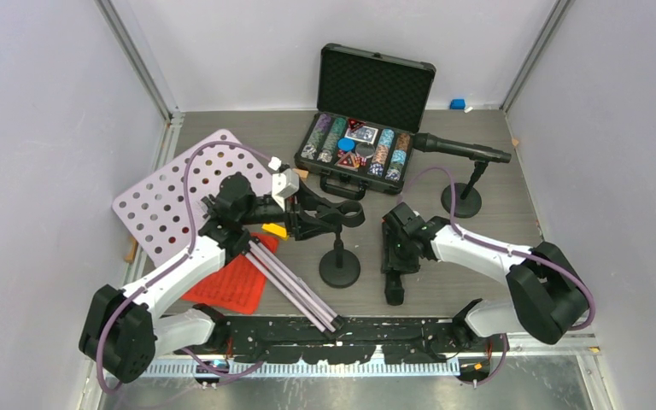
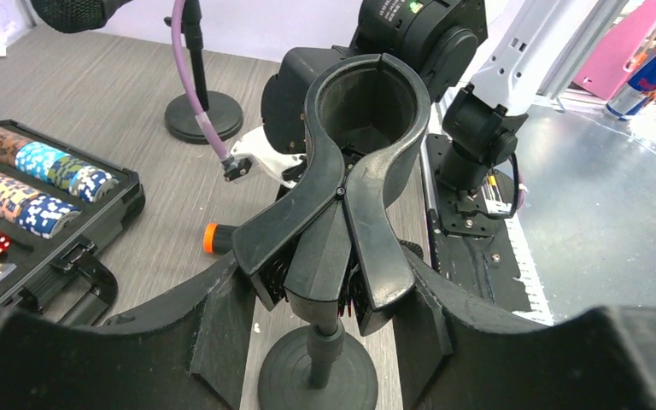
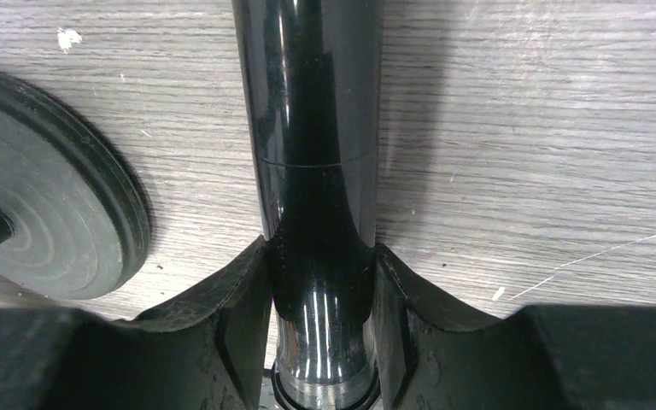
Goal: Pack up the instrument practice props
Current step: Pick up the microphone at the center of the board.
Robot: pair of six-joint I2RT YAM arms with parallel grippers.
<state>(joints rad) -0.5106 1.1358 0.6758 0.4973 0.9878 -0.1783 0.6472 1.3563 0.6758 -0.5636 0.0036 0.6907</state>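
Now microphone (image 3: 316,128) lies between right jaws, clenched on it; left jaws clamp stand clip (image 2: 342,171).

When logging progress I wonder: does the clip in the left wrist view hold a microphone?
No, the ring of the microphone clip stands empty above its round-based stand.

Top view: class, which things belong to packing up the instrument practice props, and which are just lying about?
Belong: music rack, red pages, microphone on stand, loose microphone, empty stand.
Lying about: poker chip case, blue block, yellow block.
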